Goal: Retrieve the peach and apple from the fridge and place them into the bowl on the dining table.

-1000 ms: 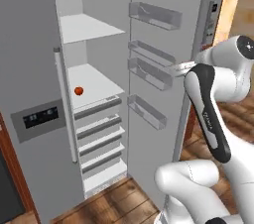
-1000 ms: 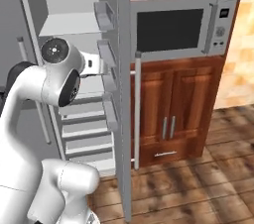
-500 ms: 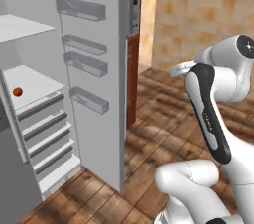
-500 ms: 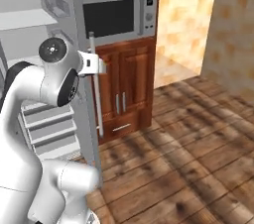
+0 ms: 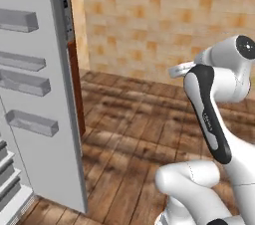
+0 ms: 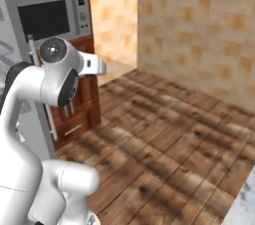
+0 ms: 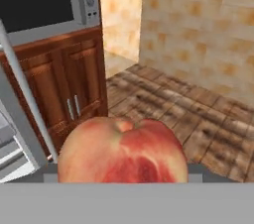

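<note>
Wood flooring and a tan tiled wall are seen in the left base view, with the fridge (image 5: 42,94) door left open at the left edge. Cabinets and a microwave (image 6: 47,17) are seen in the right base view. Up close in the hand view, the peach (image 7: 123,149) is clamped in the gripper (image 7: 123,176). Bowl delivery and the apple are presumably left to do.

arm (image 5: 209,119): glossy white rounded links | dark joints | black forearm band

Base views flanking arm, floorward
</note>
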